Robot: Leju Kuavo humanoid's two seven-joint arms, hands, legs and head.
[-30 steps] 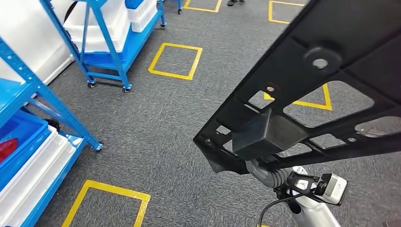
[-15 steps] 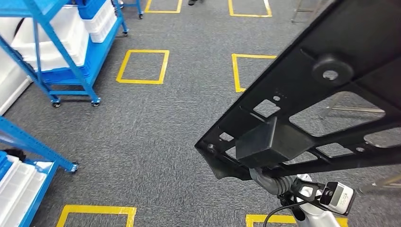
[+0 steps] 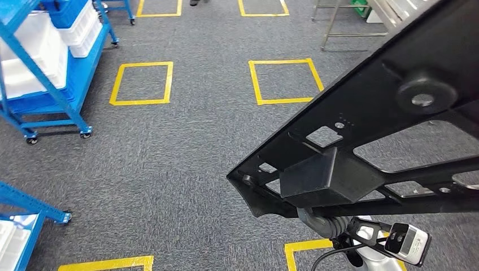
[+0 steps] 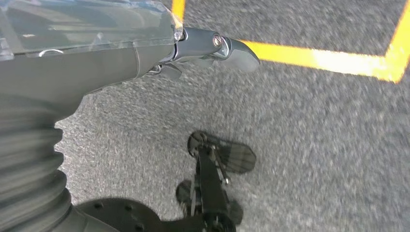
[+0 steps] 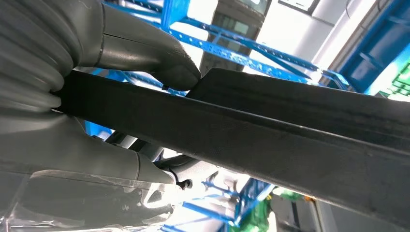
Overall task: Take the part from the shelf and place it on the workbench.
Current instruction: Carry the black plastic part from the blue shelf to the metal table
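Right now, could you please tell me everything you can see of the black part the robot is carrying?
The part is a long, flat, matte black panel that looks like moulded plastic. It has several square and larger irregular cutouts, a round boss with a hole, and a solid boxy block under its near end. It is held tilted above the grey carpet, running from the picture's lower middle up to its right edge. The right hand grips its edge, thumb on one face and fingers on the other.

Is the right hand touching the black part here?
Touching. The right wrist view shows the right hand clamped on the black part, thumb pressed on one face.
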